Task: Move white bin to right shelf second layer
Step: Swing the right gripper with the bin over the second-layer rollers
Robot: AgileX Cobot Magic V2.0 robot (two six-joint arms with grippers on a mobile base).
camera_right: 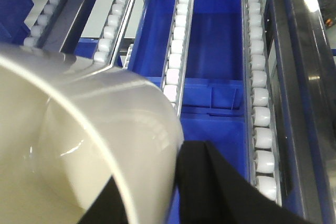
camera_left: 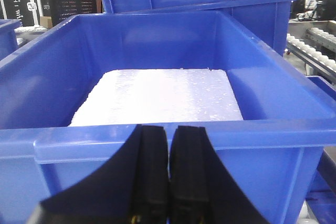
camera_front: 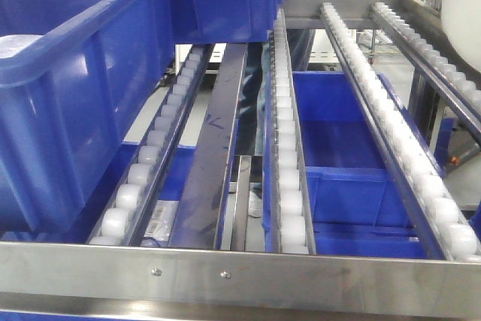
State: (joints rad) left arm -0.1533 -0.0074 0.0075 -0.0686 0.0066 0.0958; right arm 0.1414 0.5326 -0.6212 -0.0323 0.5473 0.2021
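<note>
Now the right claw (camera_right: 152, 203), clenched on the white bin (camera_right: 89, 145) rim, carries it above the right shelf second layer (camera_right: 181, 51); lowering onto the rollers beneath comes next. Left claw (camera_left: 169, 171) clenched, empty.

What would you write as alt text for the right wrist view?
The right tool grips the rim of the white bin, held above sloping tracks of white rollers. Blue crates sit on the level below.
</note>
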